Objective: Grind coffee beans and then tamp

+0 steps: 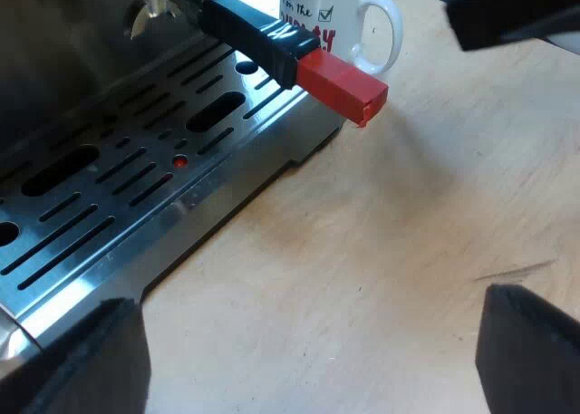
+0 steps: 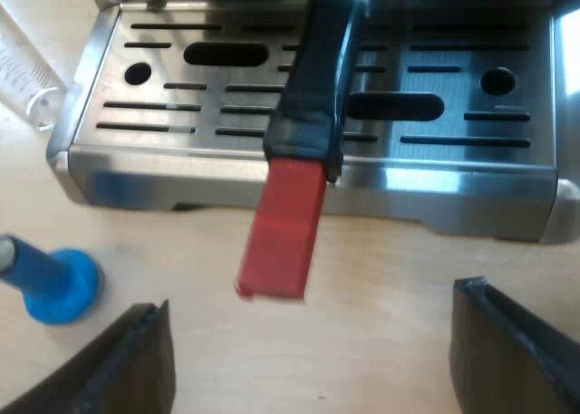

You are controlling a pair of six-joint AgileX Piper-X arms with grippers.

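Note:
The holder's dark handle (image 1: 249, 29) juts out from the espresso machine's front over the slotted drip tray (image 1: 109, 206), and its red end (image 1: 344, 86) reaches past the tray's edge. My left gripper (image 1: 308, 360) hovers open over the bare wooden table beside the tray, well short of the red end. My right gripper (image 2: 313, 364) is open too, facing the tray (image 2: 453, 115), with the handle (image 2: 313, 79) and its red end (image 2: 283, 228) just ahead of the gap between its fingers. A blue tamper (image 2: 56, 283) stands on the table near the tray's corner.
A white mug (image 1: 335, 20) with printed lettering stands on the table behind the red end. A clear measuring glass (image 2: 23, 70) lies beside the tray's far corner. A dark part of the other arm (image 1: 512, 15) hangs over the wood near the mug.

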